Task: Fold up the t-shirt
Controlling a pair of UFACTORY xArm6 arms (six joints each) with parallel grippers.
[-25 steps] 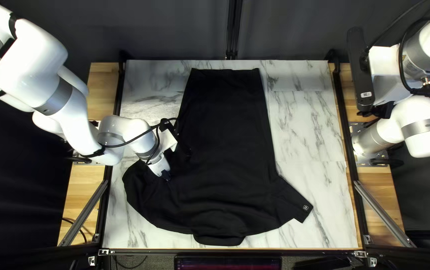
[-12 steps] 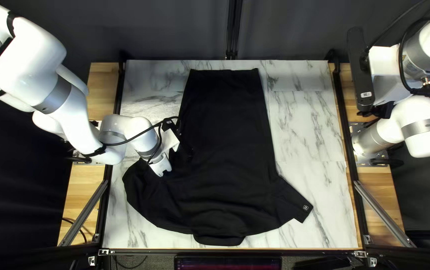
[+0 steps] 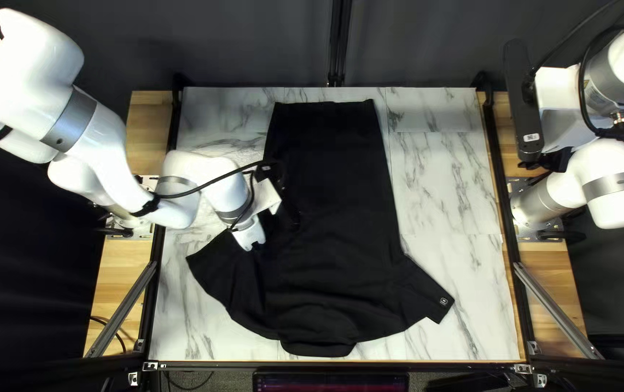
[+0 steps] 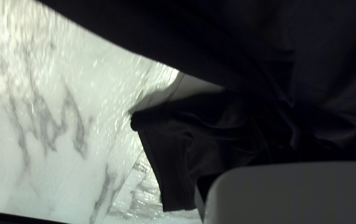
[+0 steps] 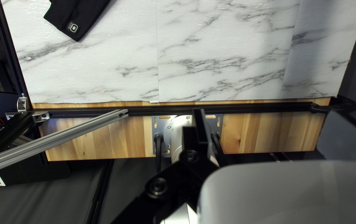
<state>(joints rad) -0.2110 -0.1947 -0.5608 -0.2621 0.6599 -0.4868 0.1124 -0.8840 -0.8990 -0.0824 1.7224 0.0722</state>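
A black t-shirt lies on the marble table, hem toward the far edge and collar at the near edge. Its right sleeve lies spread flat and carries a small label. My left gripper is low over the shirt's left side, shut on the left sleeve, which is pulled up toward it. In the left wrist view the bunched sleeve cloth hangs ahead of the gripper, whose fingers are hidden. My right gripper is raised off the table's right edge, open, with one finger showing.
Wooden strips and black rails border the marble on both sides. Slanted metal struts stand at the near corners. The right arm's base plate sits on the wood. Bare marble lies to the right of the shirt.
My left gripper has moved right and a little toward the far edge, drawing the left sleeve with it over the shirt body. The right arm has stayed still.
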